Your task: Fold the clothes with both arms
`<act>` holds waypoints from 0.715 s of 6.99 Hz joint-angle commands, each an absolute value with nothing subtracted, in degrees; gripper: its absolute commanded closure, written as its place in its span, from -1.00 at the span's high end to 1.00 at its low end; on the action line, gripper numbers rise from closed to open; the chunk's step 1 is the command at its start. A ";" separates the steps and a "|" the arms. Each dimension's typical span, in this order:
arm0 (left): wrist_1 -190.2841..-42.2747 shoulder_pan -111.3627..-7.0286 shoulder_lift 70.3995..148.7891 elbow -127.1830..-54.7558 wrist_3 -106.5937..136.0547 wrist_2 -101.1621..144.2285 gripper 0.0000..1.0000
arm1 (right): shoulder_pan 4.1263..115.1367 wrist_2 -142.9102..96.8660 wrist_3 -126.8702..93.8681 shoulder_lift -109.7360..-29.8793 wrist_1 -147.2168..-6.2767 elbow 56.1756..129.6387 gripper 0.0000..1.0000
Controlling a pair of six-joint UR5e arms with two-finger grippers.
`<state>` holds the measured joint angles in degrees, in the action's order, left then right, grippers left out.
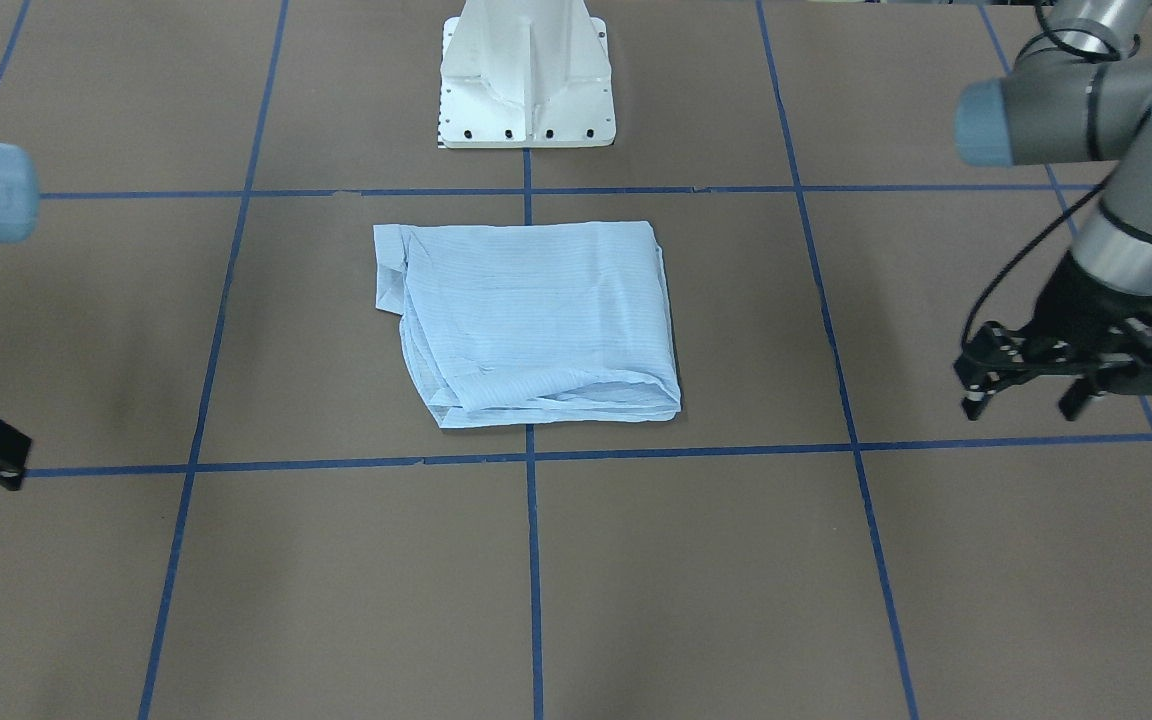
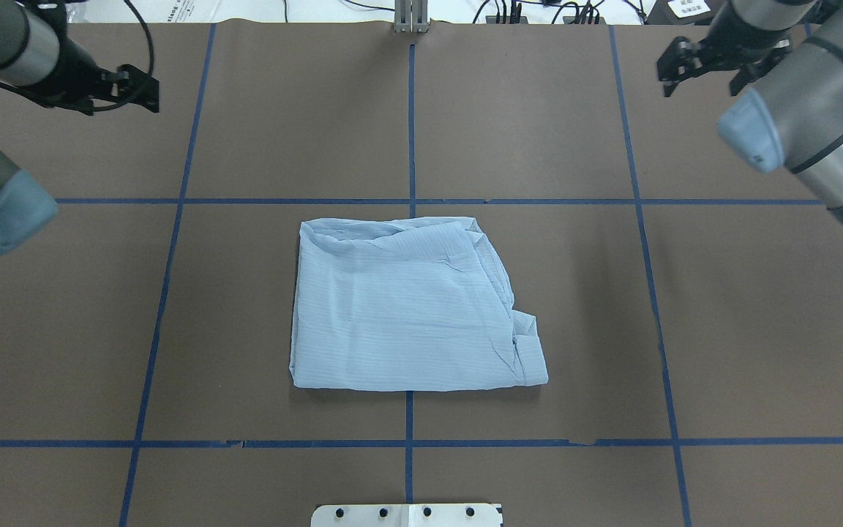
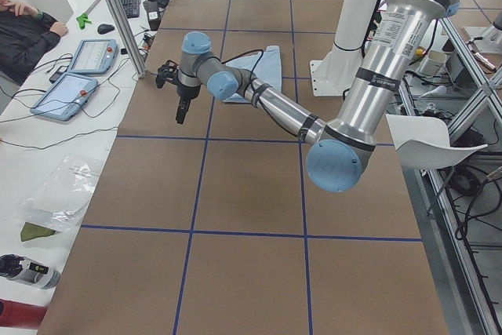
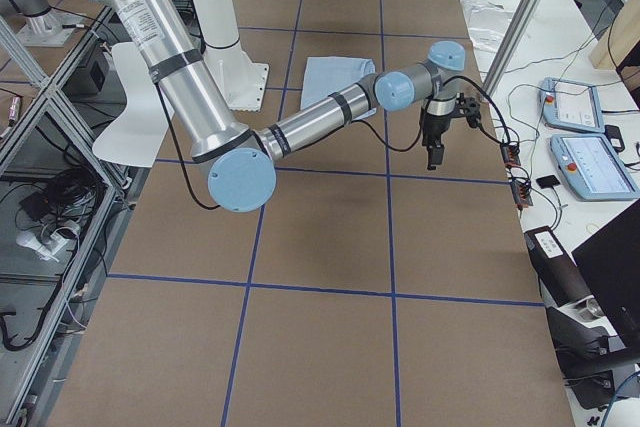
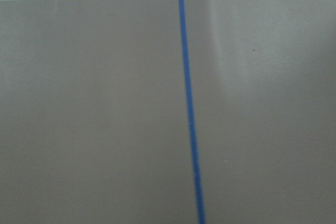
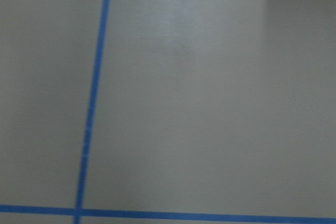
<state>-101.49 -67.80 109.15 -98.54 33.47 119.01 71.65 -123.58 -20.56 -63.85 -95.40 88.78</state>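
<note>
While the thin light-blue striped shirt point(image 2: 407, 315) lies folded square between both tools, well apart from each, the black two-finger left gripper point(image 1: 1023, 403) and right gripper point(image 2: 701, 82) hang spread and empty. Folding is judged complete, and the next move calls merely for staying clear.

A white pedestal base point(image 1: 526, 75) stands on the brown table point(image 2: 758, 329) gridded with blue tape point(image 2: 524, 201).

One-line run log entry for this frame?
shirt: folded, flat on table | left gripper: open, empty, away from shirt | right gripper: open, empty, away from shirt
</note>
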 commanded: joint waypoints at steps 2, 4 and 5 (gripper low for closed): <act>-101.08 -80.65 100.48 -95.12 8.78 123.91 1.00 | 82.32 -130.75 2.84 -76.25 -94.83 87.71 1.00; -107.45 -83.94 97.04 -89.93 8.78 128.14 1.00 | 85.24 -133.15 4.66 -80.76 -94.48 89.12 1.00; -114.36 -84.81 96.51 -87.56 8.79 128.14 1.00 | 86.30 -132.81 4.92 -81.73 -94.48 89.21 1.00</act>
